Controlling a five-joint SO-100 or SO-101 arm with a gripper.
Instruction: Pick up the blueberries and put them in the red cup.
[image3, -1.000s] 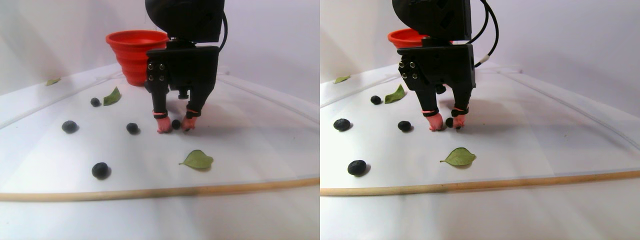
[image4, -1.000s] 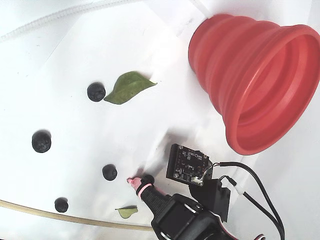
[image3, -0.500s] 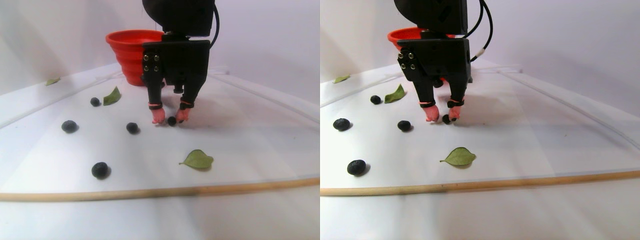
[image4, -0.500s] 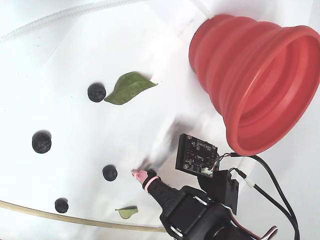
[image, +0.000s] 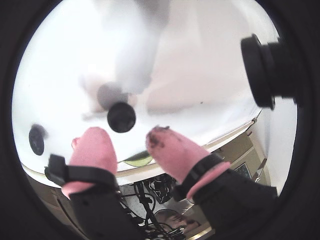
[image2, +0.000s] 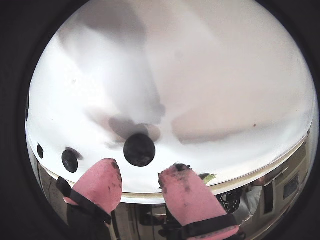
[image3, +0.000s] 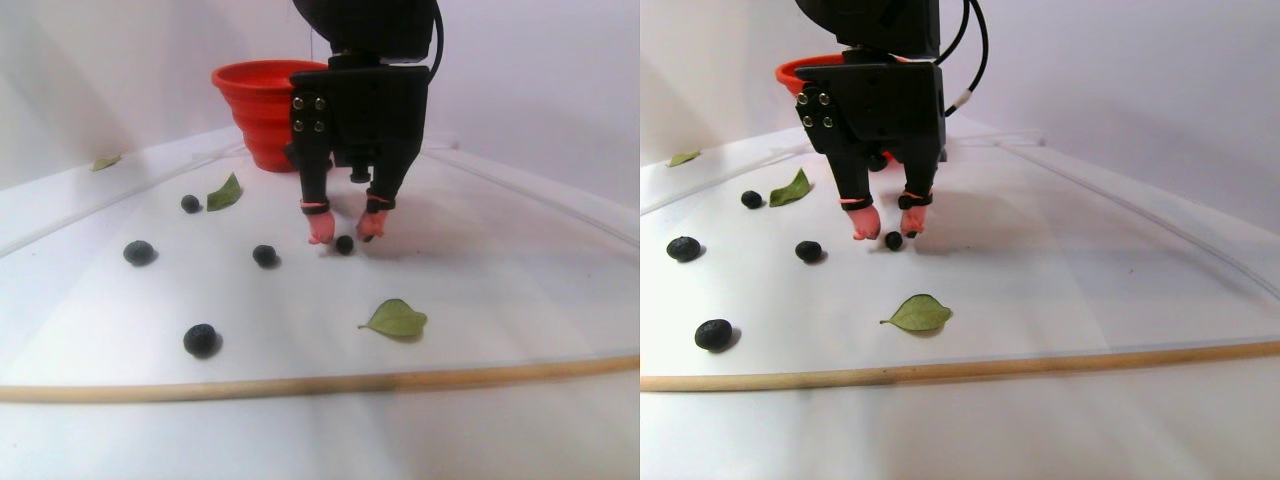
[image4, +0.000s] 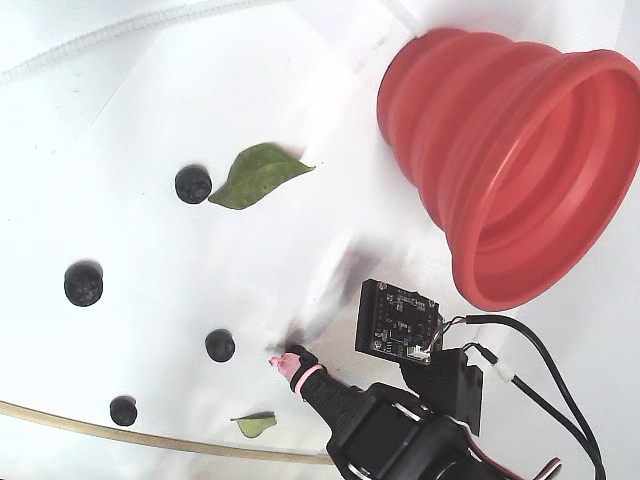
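Blueberry (image3: 344, 244): on white worktop (image3: 500, 290), level with the gap between pink fingertips (image3: 321, 229), just in front, unheld. Pincer (image3: 346, 230): parted narrowly, tips just above the surface. Red cup (image3: 262, 110): upright behind, well apart.

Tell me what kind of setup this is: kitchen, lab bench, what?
Most likely a hobby tabletop test rig, not a kitchen: a plain white sheet with a white backdrop, staged blueberries and leaves, a red cup, and a gripper with an exposed circuit board.
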